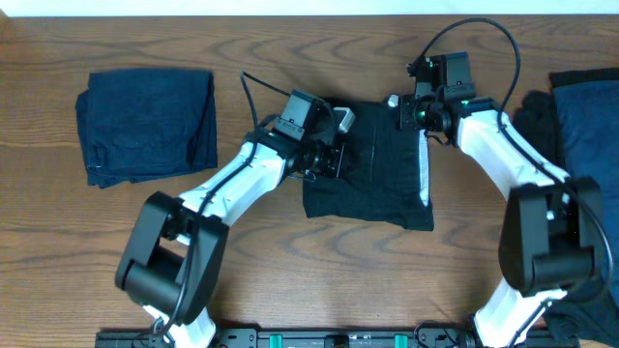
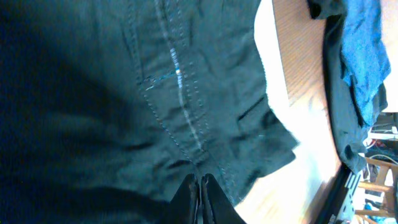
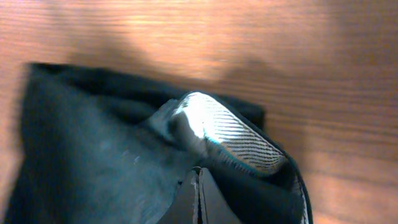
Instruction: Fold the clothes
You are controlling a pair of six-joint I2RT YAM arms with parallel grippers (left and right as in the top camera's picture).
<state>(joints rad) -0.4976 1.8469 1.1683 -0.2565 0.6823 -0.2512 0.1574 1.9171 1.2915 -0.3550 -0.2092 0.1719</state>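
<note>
The black shorts (image 1: 372, 179) lie folded into a rough rectangle at the table's middle, with the pale grey waistband strip (image 1: 424, 174) along their right edge. My left gripper (image 1: 334, 159) is over their left-centre part; in the left wrist view its fingers (image 2: 199, 186) are shut on the black cloth (image 2: 124, 93). My right gripper (image 1: 418, 121) is at the upper right corner; its fingers (image 3: 198, 177) are shut and empty over the black cloth (image 3: 93, 155), just below the bunched striped waistband (image 3: 230, 134).
A folded navy garment (image 1: 145, 126) lies at the far left. A pile of navy and black clothes (image 1: 580, 106) sits at the right edge and also shows in the left wrist view (image 2: 367, 56). Bare wood table (image 1: 290, 271) surrounds the shorts.
</note>
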